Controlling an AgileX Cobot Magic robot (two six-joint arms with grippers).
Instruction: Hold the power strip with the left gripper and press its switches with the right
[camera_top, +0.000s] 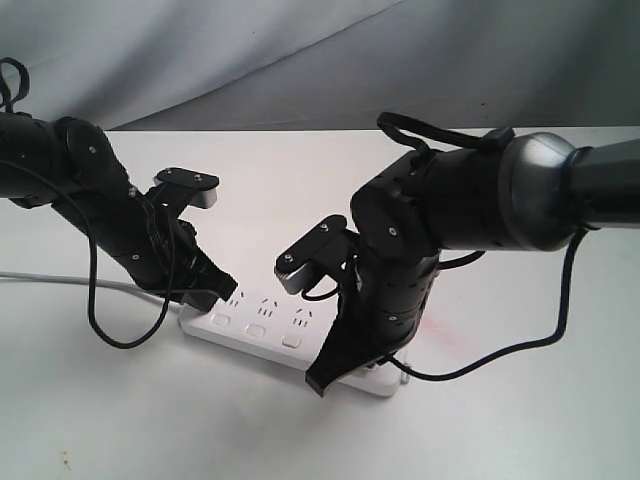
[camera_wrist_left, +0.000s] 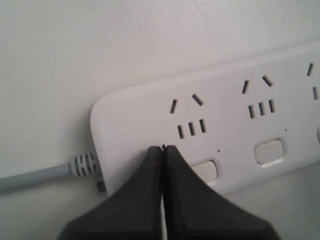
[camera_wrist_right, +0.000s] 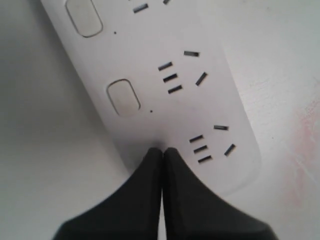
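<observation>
The white power strip (camera_top: 262, 330) lies flat on the white table, its grey cord (camera_top: 60, 281) running off to the left. My left gripper (camera_top: 222, 290) is shut, its tip pressing down on the strip's cord end (camera_wrist_left: 130, 130) beside the first switch (camera_wrist_left: 206, 171). My right gripper (camera_top: 320, 381) is shut too, its tip resting on the strip's far end (camera_wrist_right: 215, 150) where the last switch lies hidden under it. Two more switches (camera_wrist_right: 123, 97) show beyond it in the right wrist view. Three switches (camera_top: 256, 329) show between the arms in the exterior view.
The white table (camera_top: 120, 420) spreads round the strip, with a faint pink stain (camera_top: 440, 325) to the right. A grey cloth backdrop (camera_top: 300, 60) hangs behind. Black cables (camera_top: 500, 352) loop from both arms down to the table.
</observation>
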